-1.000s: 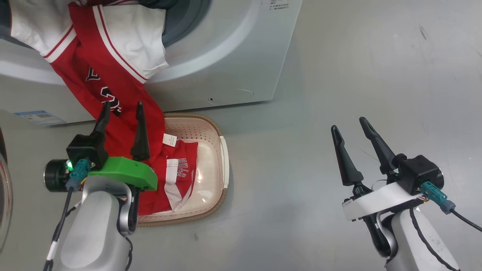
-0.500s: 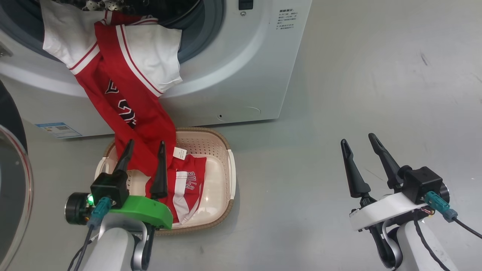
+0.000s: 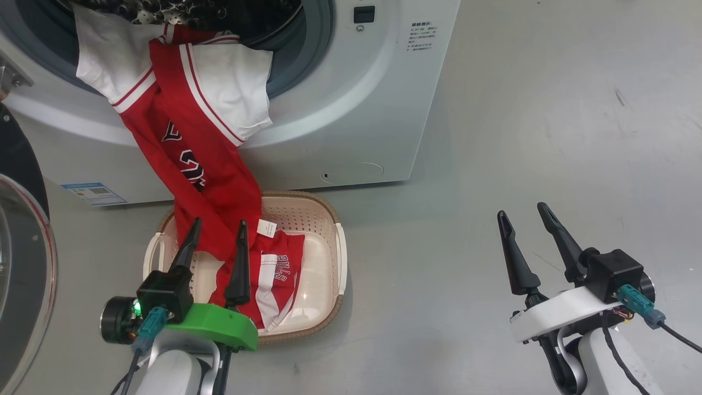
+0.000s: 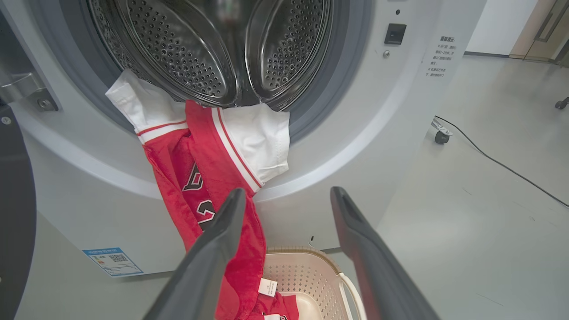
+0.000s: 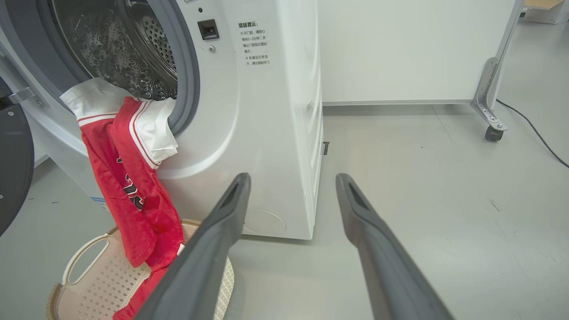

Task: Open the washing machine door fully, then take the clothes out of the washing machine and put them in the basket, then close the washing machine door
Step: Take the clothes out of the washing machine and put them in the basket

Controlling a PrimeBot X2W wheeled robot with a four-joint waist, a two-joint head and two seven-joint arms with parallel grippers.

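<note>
The washing machine [image 3: 351, 109] stands with its steel drum [image 4: 200, 44] exposed, and the washing machine door [image 3: 22, 274] is swung open at the left edge. The clothes [image 3: 208, 164], red and white, hang from the drum's mouth down the front, and their lower end with "BULLS" lettering lies in the cream basket [image 3: 315, 258] on the floor below. My left gripper [image 3: 218, 221] hovers open over the basket, its fingers in front of the hanging red cloth and holding nothing. My right gripper [image 3: 521, 210] is open over bare floor to the right. The clothes [image 4: 209, 151] hang ahead of the left fingers.
A small blue label [image 3: 90, 192] sits low on the machine's front. In the right wrist view, a white panel on a caster [image 5: 491, 131] stands behind the machine, with a black cable on the grey floor. The open door [image 5: 13, 169] fills the space left of the basket [image 5: 93, 275].
The head camera has shifted, bringing more of the drum and door into view. My left gripper has drawn back from the hanging garment to over the basket. Both grippers stay open.
</note>
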